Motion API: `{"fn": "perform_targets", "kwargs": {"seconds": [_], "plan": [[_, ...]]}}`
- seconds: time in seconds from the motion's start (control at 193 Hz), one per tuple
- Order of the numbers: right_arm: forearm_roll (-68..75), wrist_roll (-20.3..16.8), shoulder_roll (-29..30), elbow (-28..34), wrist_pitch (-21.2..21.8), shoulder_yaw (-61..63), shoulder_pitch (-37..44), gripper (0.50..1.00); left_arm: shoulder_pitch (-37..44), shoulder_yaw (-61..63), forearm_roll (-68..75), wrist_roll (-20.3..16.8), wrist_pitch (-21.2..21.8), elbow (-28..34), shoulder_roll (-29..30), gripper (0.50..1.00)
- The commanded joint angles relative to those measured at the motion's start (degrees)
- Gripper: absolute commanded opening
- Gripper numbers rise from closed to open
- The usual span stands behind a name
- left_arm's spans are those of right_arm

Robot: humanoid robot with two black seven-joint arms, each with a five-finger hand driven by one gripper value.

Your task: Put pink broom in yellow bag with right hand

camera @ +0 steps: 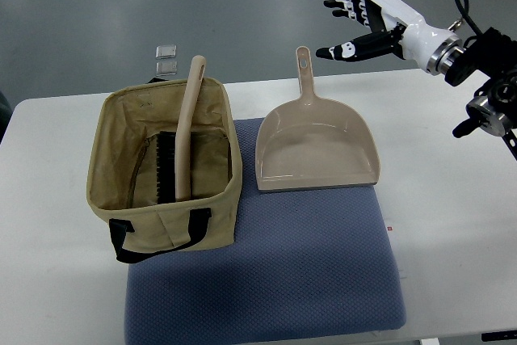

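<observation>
The pink broom [184, 135] stands inside the yellow bag [166, 232], black bristles down on the bag's floor and its handle leaning on the far rim. My right hand [351, 18] comes in from the right edge and hovers above the table's far side, beyond the dustpan, fingers spread and holding nothing. It is well apart from the bag and the broom. The left arm does not show.
A pink dustpan [315, 147] lies right of the bag, handle pointing away. Bag and dustpan sit partly on a blue-grey mat [275, 280] on the white table [452, 199]. Two small clear squares [166, 58] lie on the floor beyond the table's far edge.
</observation>
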Motion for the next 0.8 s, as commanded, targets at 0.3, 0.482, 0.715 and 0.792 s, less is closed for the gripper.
{"fn": "perform_targets", "kwargs": {"seconds": [0.3,0.482,0.715,0.792], "plan": [[16.28,1.86,2.99,-6.62,-2.59,6.3,-11.21,0.911,0.0,0.0,0.0,0.0,0.01,0.0,0.0,1.0],[20.15,4.5,4.23,-7.59,-3.03,6.74,-12.88,0.911,0.0,0.0,0.0,0.0,0.01,0.0,0.0,1.0],[20.77,4.59,6.07,-7.59,-3.03,7.88,-14.37,0.911,0.0,0.0,0.0,0.0,0.0,0.0,0.0,1.0],[20.77,4.59,6.42,-7.59,-3.03,7.97,-14.55,0.911,0.0,0.0,0.0,0.0,0.01,0.0,0.0,1.0]]}}
